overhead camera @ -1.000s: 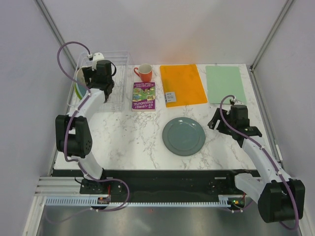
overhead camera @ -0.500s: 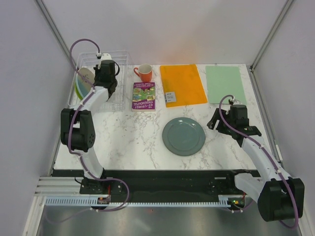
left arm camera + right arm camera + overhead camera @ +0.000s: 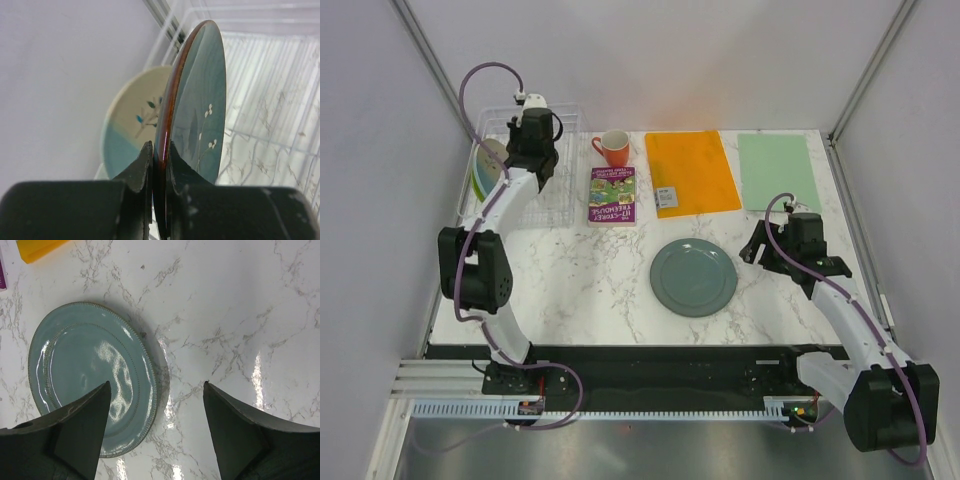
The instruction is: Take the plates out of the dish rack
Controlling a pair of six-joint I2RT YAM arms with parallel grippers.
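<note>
**Item 1. Dark teal plate point(image 3: 200, 100).** Glossy ceramic with a brown rim and a small white sprig on its face. It stands upright on edge at the dish rack point(image 3: 558, 190), upper left of the overhead view. The left gripper point(image 3: 159, 155) is clamped on its rim, one finger point(image 3: 144, 162) against each face. The fingers hide its lower edge, so we cannot tell whether it sits between the tines.
Handling, in our judgement: stiff, brittle, and heavy for a pinch at the rim. The glaze looks slippery, so the plate may swing or slide in a shallow grip. We would hold deep over the rim and lift straight up, away from the tines and the neighbouring plate.

**Item 2. Cream-and-light-blue plate point(image 3: 127, 125).** It carries a leaf sprig and stands upright in the rack just behind item 1, near the left wall. Nothing holds it. It looks equally fragile, and its top rim is the free place to take hold.

**Item 3. Grey-green plate point(image 3: 693, 277).** It lies flat on the marble table point(image 3: 570, 290), centre right of the overhead view, already out of the rack. The right gripper point(image 3: 156, 385) hovers above its right edge, jaws spread wide and holding nothing.

**Item 4. Other things, along the top edge.** Orange mug point(image 3: 614, 148), book point(image 3: 612, 194), orange mat point(image 3: 690, 170) and green mat point(image 3: 777, 170).
</note>
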